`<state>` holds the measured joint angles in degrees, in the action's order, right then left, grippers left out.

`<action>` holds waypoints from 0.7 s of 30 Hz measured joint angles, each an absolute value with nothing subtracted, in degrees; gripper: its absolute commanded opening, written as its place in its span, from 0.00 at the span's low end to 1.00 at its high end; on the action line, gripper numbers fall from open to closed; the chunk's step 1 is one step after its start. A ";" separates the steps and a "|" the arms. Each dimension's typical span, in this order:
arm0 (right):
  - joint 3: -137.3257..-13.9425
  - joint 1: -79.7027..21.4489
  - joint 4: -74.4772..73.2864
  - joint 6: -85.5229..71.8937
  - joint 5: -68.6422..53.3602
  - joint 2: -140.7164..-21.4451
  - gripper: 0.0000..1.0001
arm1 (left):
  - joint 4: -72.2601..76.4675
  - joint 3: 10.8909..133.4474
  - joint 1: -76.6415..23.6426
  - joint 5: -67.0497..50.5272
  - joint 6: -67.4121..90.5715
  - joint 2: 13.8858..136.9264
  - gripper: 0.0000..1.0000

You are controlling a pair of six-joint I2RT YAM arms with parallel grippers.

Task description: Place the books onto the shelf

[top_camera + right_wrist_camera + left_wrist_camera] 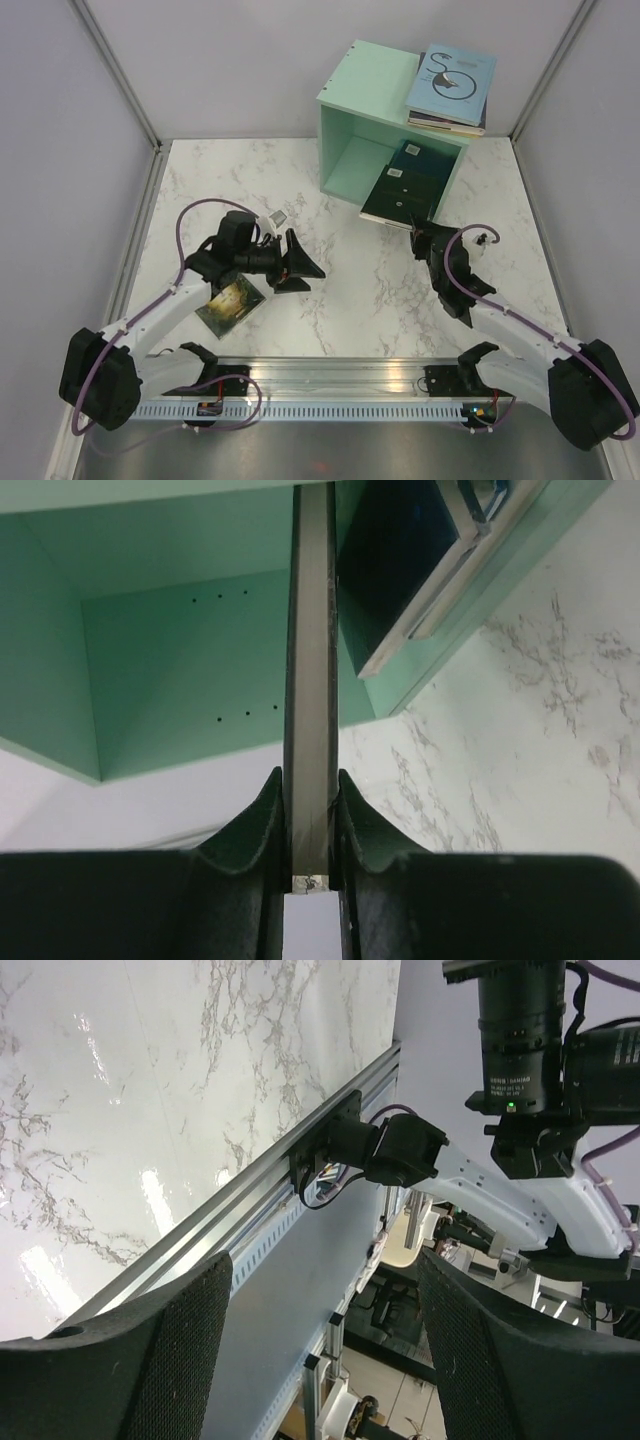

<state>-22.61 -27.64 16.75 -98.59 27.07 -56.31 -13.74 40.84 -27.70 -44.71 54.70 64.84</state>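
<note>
Black book [393,198] is at the open front of the shelf [365,90], its far end just inside the mouth and its near end in the right gripper [418,232]. In the right wrist view this book [311,680] runs edge-on straight away from the camera. Both pads of the right gripper [311,790] are pressed on its two covers, so the jaws are nearly closed and clamped on it. The mint shelf interior [170,670] is behind it.

Navy book [420,165] is inside the shelf on the right side and leans tilted. In the right wrist view it [395,570] is just right of the held book; can't tell if they touch.

A stack of books lies on top of the shelf at its right rear corner, with the light blue swirl book [450,88] uppermost. The count under it is unclear.

Green-gold book [232,303] lies flat on the table [350,290] near the left front, partly under the left arm and well apart from the shelf.

Left gripper [300,265] is beside that book, just right of it, and does not touch it. In the left wrist view the left gripper [325,1350] has its fingers [160,1360] spread wide with nothing between them. Past them that view shows the marble top and the metal rail [250,1220].
</note>
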 measured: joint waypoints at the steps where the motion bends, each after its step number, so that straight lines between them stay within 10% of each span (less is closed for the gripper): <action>1: -23.27 -27.46 17.30 -98.85 27.94 -58.02 0.00 | -14.04 40.75 -27.70 -44.62 54.65 64.42 0.77; 15: -28.27 -25.98 24.14 -107.22 34.96 -72.60 0.02 | -18.37 39.90 -27.70 -43.55 53.80 58.65 0.73; 17: -28.75 -24.95 24.01 -108.14 33.95 -73.19 0.27 | -18.96 39.88 -27.70 -43.55 53.52 58.35 0.73; 18: -29.02 -24.16 24.08 -108.55 32.97 -73.60 0.55 | -19.18 39.88 -27.70 -43.55 53.43 58.28 0.73; 21: -29.19 -20.93 24.95 -109.86 29.50 -75.09 0.73 | -19.86 39.59 -27.70 -43.55 52.93 58.15 0.72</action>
